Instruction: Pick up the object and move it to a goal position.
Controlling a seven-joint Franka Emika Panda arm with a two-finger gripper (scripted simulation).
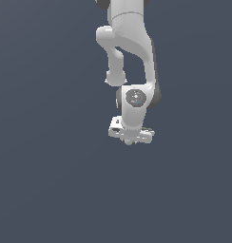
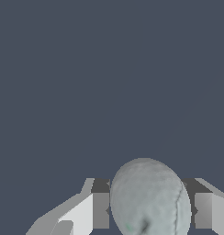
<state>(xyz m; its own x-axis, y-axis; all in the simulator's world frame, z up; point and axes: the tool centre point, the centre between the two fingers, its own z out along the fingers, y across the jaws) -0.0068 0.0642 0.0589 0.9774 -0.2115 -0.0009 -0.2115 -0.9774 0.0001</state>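
Ball: the pale grey ball (image 2: 148, 199) sits between the two fingers (image 2: 100, 209), touching both.
Fingers: clenched on the ball.
Arm: the white arm (image 1: 132, 52) hangs down; its top is cut off.
Hard to see: in the exterior view the ball (image 1: 129, 142) is only a small bump under the hand.
Hidden: the ball's lower part is cut off in the wrist view.

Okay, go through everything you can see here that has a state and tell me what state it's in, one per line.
ball: held between the gripper's fingers, pressed from both sides, with no surface visible beneath it.
gripper: shut on the ball, with one finger on each side of it.
arm: bent, with its wrist turned downward and the gripper at its lower end.
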